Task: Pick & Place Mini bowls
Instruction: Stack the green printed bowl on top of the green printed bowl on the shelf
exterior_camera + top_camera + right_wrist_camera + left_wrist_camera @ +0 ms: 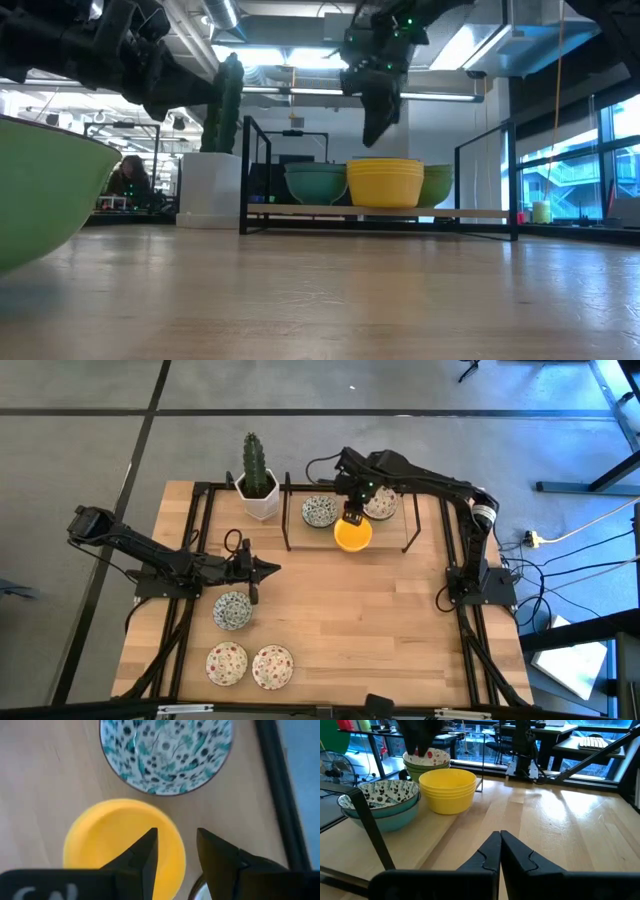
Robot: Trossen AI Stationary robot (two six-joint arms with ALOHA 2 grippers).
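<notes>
Right gripper (175, 855), fingers apart, empty, hovers above yellow bowl stack (352, 534) on rack (290, 510), between blue-green patterned bowl (319, 511) and speckled bowl (380, 505); arm reaches across. Left gripper (268, 569) closed, mid-table.

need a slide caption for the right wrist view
Right claw, open, above the yellow bowl stack, beside a blue-green patterned bowl.

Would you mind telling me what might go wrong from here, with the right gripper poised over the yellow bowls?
The right gripper hangs open over the yellow bowl stack; its fingers are above the rim, so a grip may lift several nested bowls or slip off. The blue-green patterned bowl and the red-speckled bowl sit close by and could be knocked. The black rack frame may catch the arm.
</notes>
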